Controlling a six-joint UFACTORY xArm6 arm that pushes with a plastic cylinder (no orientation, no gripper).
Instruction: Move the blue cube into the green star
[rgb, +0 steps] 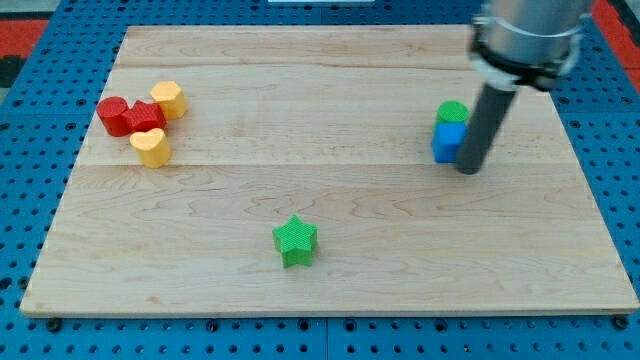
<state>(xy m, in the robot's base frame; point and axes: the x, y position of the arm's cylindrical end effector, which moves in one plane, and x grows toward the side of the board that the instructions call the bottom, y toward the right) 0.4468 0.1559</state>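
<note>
The blue cube (447, 142) sits at the view's right on the wooden board (330, 280), touching a green round block (452, 112) just above it. The green star (295, 241) lies at the lower middle, far to the lower left of the cube. My tip (468, 168) stands right next to the blue cube's right side, at its lower right corner, close to touching it. The dark rod rises from there toward the view's top right.
At the view's left is a cluster: a red round block (113, 115), a red block (146, 115), a yellow block (168, 98) and a yellow heart-like block (151, 146). A blue pegboard (30, 110) surrounds the board.
</note>
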